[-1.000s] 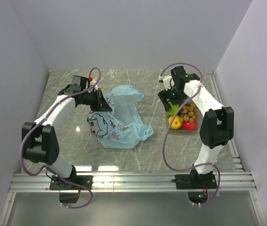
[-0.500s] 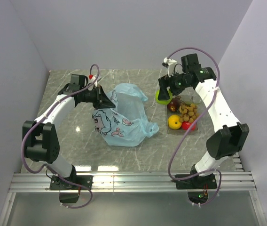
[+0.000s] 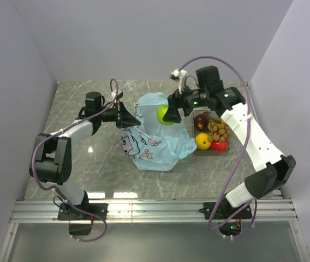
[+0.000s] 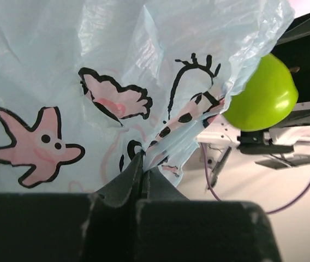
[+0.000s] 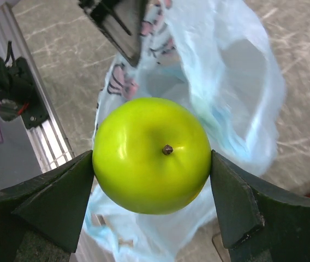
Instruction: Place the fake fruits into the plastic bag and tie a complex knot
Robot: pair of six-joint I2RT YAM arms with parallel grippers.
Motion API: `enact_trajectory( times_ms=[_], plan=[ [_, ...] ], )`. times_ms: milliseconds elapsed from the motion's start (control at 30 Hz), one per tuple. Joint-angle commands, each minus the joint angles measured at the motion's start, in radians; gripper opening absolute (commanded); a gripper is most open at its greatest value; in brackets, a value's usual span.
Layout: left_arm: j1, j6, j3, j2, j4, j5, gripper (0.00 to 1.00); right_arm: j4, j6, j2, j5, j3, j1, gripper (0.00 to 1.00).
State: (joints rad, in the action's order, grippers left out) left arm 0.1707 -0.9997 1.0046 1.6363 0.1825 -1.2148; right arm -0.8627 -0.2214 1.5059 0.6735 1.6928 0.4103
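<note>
Holding green apple (image 3: 165, 114) in right gripper (image 5: 152, 158), jaws spread wide around it, over open mouth of plastic bag (image 3: 154, 147) mid-table. Pinching bag's left rim in left gripper (image 4: 142, 173), jaws fully closed. Remaining fake fruits (image 3: 212, 134) at right.

We see a grey marbled table (image 3: 89, 174). On it rests the crumpled lower part of the light-blue plastic bag (image 3: 147, 150). Just beside the bag, on its right, sits a clear tray (image 3: 198, 152).
</note>
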Motion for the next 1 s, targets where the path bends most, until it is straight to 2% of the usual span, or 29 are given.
enact_trajectory(
  times_ms=[0, 67, 100, 200, 233, 300, 333, 367, 400, 467, 633, 733, 767, 833, 867, 900, 933, 967],
  plan=[
    [0.019, -0.204, -0.049, 0.017, 0.401, -0.091, 0.0, 0.103, 0.008, 0.026, -0.077, -0.063, 0.06, 0.47],
    [0.024, -0.292, -0.08, 0.04, 0.504, -0.104, 0.0, 0.181, 0.042, 0.059, -0.121, -0.084, 0.077, 0.45],
    [0.024, -0.36, -0.104, 0.055, 0.629, -0.104, 0.0, 0.209, 0.048, 0.074, -0.147, -0.09, 0.097, 0.44],
    [0.024, -0.46, -0.13, 0.082, 0.811, -0.107, 0.0, 0.263, 0.062, 0.114, -0.184, -0.126, 0.13, 0.43],
    [0.024, -0.529, -0.144, 0.104, 0.924, -0.107, 0.0, 0.277, 0.065, 0.123, -0.213, -0.142, 0.149, 0.43],
    [0.024, -0.612, -0.153, 0.134, 1.05, -0.111, 0.0, 0.292, 0.062, 0.135, -0.23, -0.176, 0.174, 0.61],
    [0.024, -0.701, -0.161, 0.164, 1.192, -0.109, 0.0, 0.284, 0.057, 0.143, -0.244, -0.18, 0.194, 0.69],
    [0.024, -0.744, -0.162, 0.178, 1.253, -0.107, 0.0, 0.283, 0.057, 0.149, -0.238, -0.192, 0.196, 0.81],
    [0.024, -0.792, -0.159, 0.2, 1.3, -0.109, 0.0, 0.283, 0.056, 0.148, -0.223, -0.2, 0.196, 0.86],
    [0.024, -0.798, -0.152, 0.209, 1.339, -0.12, 0.0, 0.284, 0.042, 0.129, -0.192, -0.229, 0.193, 0.94],
    [0.018, -0.78, -0.139, 0.221, 1.339, -0.135, 0.02, 0.162, -0.091, 0.126, -0.118, -0.255, 0.191, 0.94],
    [0.009, -0.654, -0.139, 0.197, 1.2, -0.132, 0.09, 0.094, -0.16, 0.132, -0.085, -0.292, 0.197, 0.94],
    [0.004, -0.595, -0.138, 0.183, 1.026, -0.132, 0.1, 0.084, -0.168, 0.137, -0.089, -0.314, 0.208, 0.94],
    [0.006, -0.296, -0.1, 0.133, 0.75, -0.129, 0.13, 0.082, -0.182, 0.145, -0.1, -0.343, 0.223, 0.94],
    [0.006, -0.145, -0.069, 0.114, 0.519, -0.115, 0.14, 0.091, -0.179, 0.145, -0.11, -0.373, 0.229, 0.94],
    [0.006, 0.253, 0.042, 0.097, 0.023, -0.089, 0.16, 0.106, -0.182, 0.145, -0.126, -0.387, 0.245, 0.94],
    [0.009, 0.436, 0.107, 0.1, -0.225, -0.034, 0.18, 0.114, -0.185, 0.142, -0.141, -0.401, 0.252, 0.94],
    [0.016, 0.584, 0.211, 0.106, -0.385, 0.0, 0.2, 0.12, -0.19, 0.14, -0.146, -0.422, 0.258, 0.93]
  ],
)
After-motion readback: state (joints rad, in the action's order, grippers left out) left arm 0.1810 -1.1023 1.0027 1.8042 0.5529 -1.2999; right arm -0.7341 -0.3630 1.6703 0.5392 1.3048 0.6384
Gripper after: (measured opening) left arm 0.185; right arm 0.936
